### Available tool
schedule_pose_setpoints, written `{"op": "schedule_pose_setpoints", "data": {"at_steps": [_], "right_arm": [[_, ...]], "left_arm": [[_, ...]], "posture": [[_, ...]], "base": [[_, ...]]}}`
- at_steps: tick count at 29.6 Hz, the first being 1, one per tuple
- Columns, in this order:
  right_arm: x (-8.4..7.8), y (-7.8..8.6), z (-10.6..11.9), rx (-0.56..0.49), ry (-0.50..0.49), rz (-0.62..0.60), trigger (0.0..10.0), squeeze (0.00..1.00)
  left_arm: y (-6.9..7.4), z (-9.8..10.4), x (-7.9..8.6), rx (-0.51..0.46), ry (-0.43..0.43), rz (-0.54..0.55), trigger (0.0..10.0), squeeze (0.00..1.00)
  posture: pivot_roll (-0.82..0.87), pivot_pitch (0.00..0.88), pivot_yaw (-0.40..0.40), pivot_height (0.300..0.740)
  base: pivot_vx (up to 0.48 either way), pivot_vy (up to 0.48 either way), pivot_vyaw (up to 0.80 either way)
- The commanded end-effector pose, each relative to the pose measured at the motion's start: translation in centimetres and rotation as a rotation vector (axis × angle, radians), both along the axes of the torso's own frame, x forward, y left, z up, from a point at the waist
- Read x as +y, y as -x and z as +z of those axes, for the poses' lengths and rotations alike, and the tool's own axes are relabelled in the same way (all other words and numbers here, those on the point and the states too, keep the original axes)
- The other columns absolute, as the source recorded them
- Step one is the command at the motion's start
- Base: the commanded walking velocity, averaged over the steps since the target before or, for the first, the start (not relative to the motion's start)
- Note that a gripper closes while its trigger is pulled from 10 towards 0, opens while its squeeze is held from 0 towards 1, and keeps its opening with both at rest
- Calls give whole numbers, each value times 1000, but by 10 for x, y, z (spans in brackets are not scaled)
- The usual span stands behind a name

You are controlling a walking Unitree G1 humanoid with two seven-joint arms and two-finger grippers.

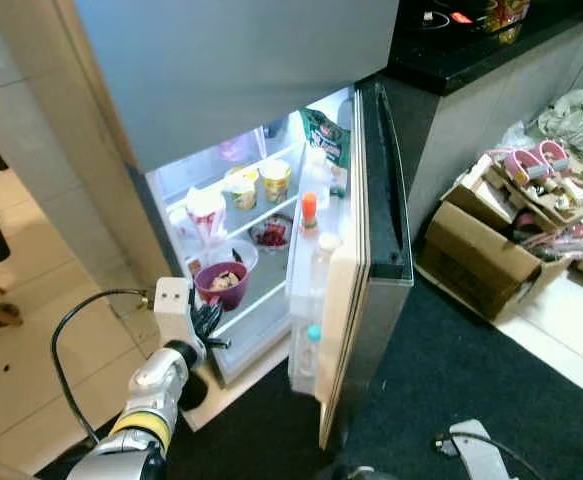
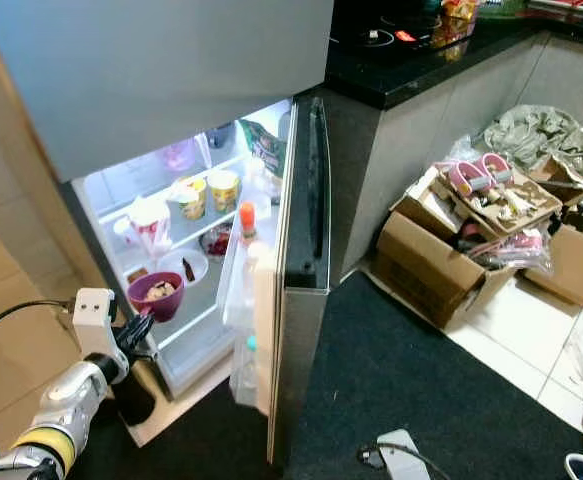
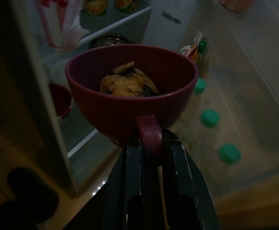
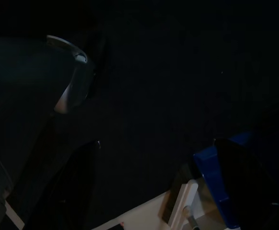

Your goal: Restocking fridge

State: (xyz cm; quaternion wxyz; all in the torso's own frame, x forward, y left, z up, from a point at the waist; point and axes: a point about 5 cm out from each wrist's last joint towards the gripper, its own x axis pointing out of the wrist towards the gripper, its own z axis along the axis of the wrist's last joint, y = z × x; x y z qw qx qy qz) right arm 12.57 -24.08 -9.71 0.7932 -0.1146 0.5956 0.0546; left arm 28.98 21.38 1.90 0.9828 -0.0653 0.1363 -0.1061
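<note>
Our left tool [image 3: 151,143] is clamped on the handle of a maroon cup [image 3: 129,91] with food in it, holding it at the open fridge [image 1: 271,300], just in front of a lower shelf. We cannot tell how our right tool stands.

- Purple mug [image 3: 129,91] w/ yellowish food pieces inside, upright, rim level. My left gripper [image 3: 151,143] has its handle pinched betw. the two black fingers [image 3: 134,177].
- Mug sits at the fridge [image 1: 271,200] opening, front edge of the lower shelf, nr the left wall.
- Fridge door [image 1: 356,270] swung open; door rack holds clear bottles w/ green caps [image 3: 209,118], upright in a row.
</note>
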Motion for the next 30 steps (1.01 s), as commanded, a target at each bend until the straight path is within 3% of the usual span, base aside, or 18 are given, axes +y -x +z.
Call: {"op": "schedule_pose_setpoints", "data": {"at_steps": [1,4,9,14,30], "right_arm": [[2,-1,0,-14,-12,-9,10000,0],[2,0,0,-10,-14,-2,10000,0],[2,1,-1,-6,-11,3,10000,0],[2,0,0,-7,-14,16,10000,0],[3,2,-1,0,-19,22,10000,0]], "left_arm": [[-3,4,2,-19,8,6,10000,0],[-6,9,2,-56,69,27,10000,0],[-6,8,0,-38,47,5,10000,0],[-7,9,7,-41,52,73,10000,0],[-10,11,4,-49,59,42,10000,0]], "posture": [[-69,0,-6,740],[-70,0,-8,740],[-70,0,-8,740],[-71,0,-9,740],[-74,0,-10,740]], "base": [[0,0,0],[0,0,0],[0,-372,0],[0,0,0],[0,-59,0]]}}
